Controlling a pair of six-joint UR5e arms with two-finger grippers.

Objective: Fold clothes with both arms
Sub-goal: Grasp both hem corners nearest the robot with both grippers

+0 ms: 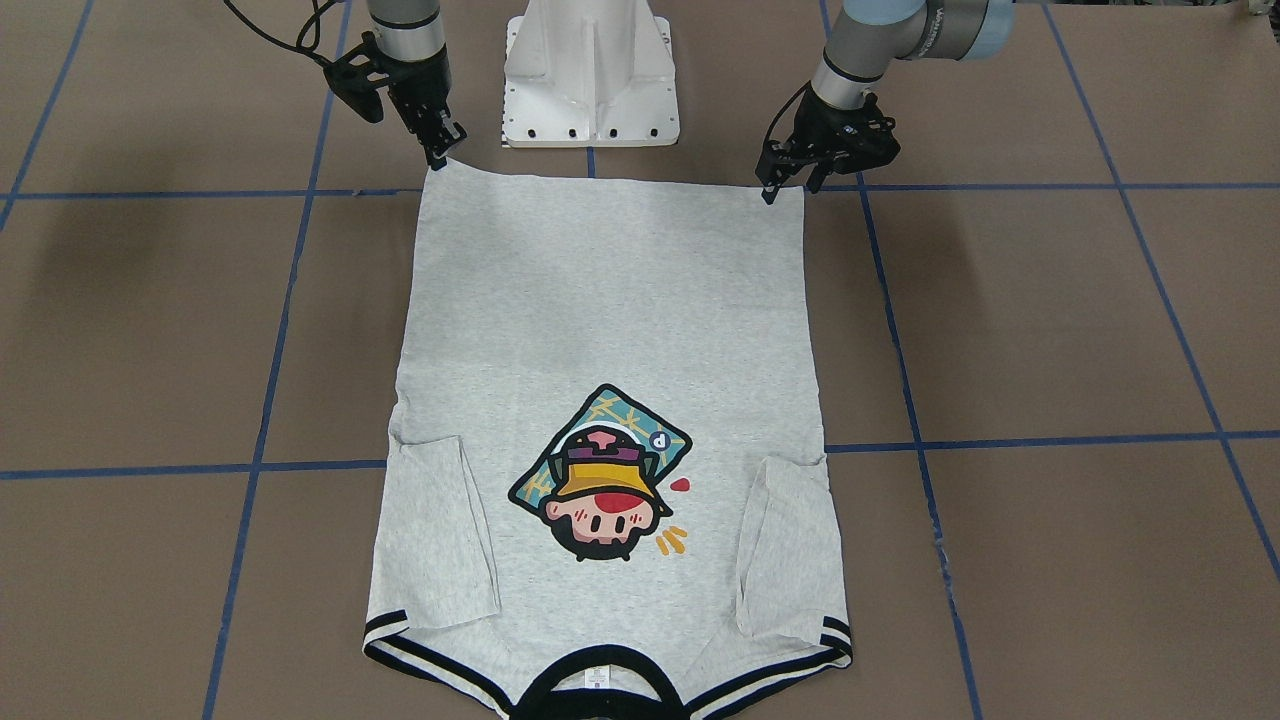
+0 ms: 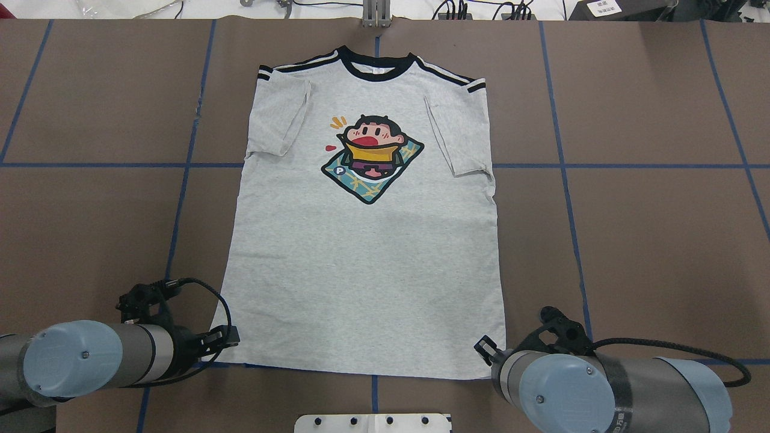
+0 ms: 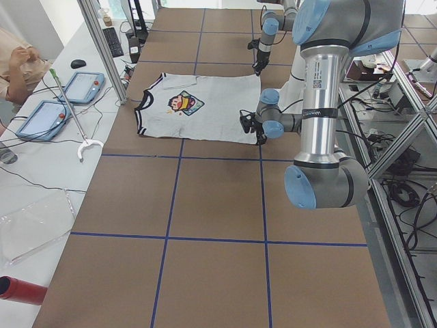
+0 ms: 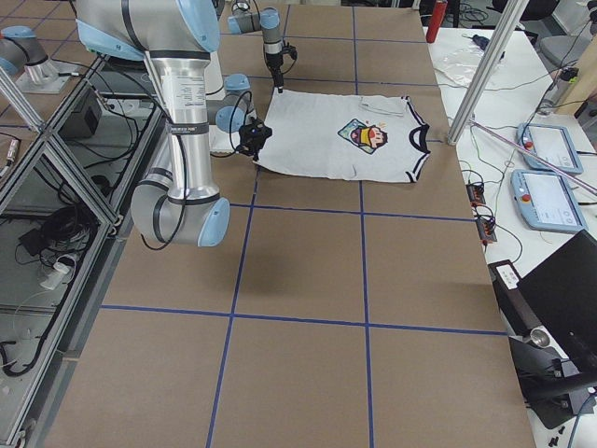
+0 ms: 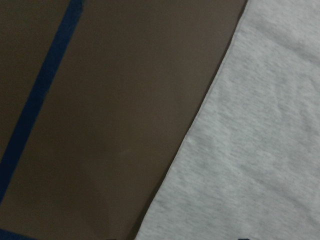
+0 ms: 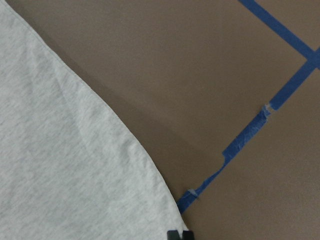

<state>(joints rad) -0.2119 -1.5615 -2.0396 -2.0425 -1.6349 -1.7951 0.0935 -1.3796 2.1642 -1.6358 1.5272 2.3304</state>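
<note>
Jaws at T-shirt (image 1: 610,300) hem corners, closure unclear; collar (image 1: 600,668) cropped in front view.

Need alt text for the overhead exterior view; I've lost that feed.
A grey T-shirt lies flat on the brown table, print up, collar away from the robot, both sleeves folded inward. The left tool and right tool sit at the two near hem corners.
</note>
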